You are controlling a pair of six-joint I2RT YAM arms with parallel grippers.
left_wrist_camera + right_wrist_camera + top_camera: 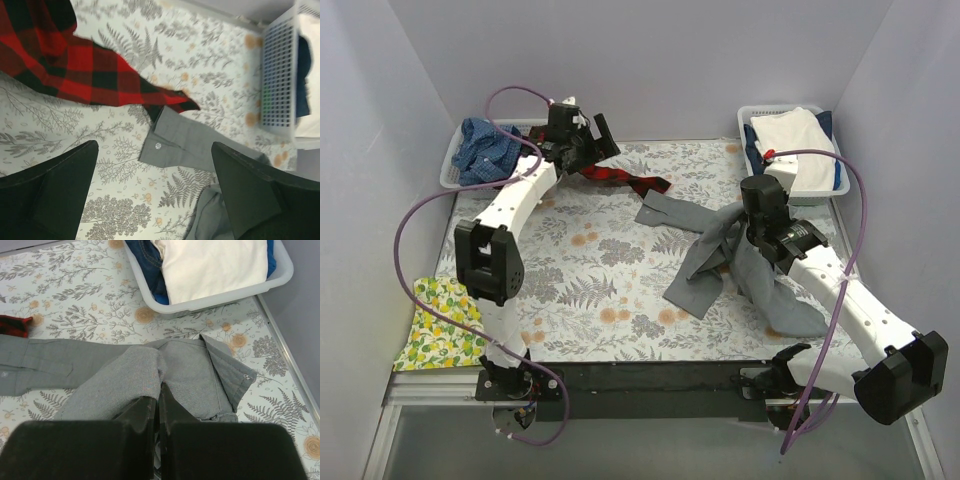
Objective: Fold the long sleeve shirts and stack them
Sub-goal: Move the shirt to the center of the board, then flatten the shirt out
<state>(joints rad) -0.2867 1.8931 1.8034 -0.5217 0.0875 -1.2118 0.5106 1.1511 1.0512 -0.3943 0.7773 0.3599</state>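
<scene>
The grey long sleeve shirt [705,265] lies crumpled on the right half of the fern-print cover. My right gripper [750,214] is shut on a fold of it near the collar [227,371], lifting the cloth [125,385] into a ridge over the fingertips [150,407]. One sleeve cuff [182,142] stretches towards the red-black plaid shirt [620,178], whose corner [80,62] lies under the cuff. My left gripper [598,143] hovers open above the plaid shirt and the cuff, its fingers [60,185] wide apart and holding nothing. A blue checked shirt [485,148] sits in the left basket.
A white basket [825,190] at the back right holds folded white and blue clothes [210,265]. The left basket [450,175] stands at the back left corner. A yellow lemon-print cloth [445,322] hangs at the near left edge. Grey walls enclose three sides.
</scene>
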